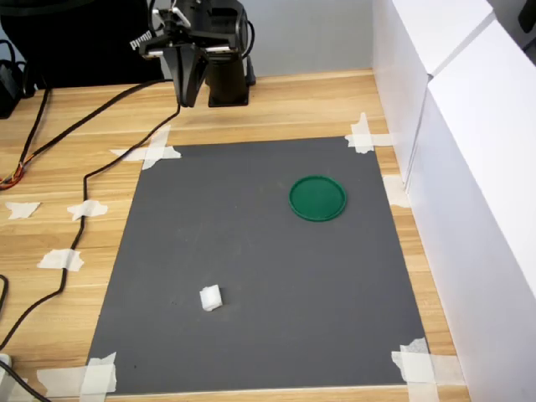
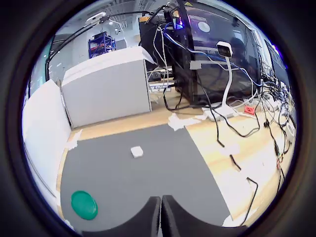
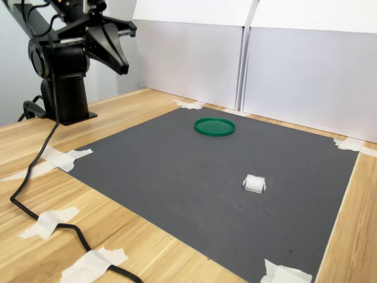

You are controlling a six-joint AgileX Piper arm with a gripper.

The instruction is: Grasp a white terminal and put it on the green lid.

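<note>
One white terminal, one green lid — one grey mat.

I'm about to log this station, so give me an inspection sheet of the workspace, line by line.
Surface: dark grey mat taped at its corners onto a wooden table; bare apart from the job's two things.
Job's things: white terminal on the mat, near the first exterior view's lower left; green lid flat on the mat, well apart from it, nothing on it.
Clutter: loose tape strips on the wood beside the mat.
Grippers: gripper raised near the arm's base, fingers together, holding nothing.
Cables: black cable runs across the table off the mat.
Surroundings: white panels wall two sides; cables and equipment beyond in the wrist view.
</note>
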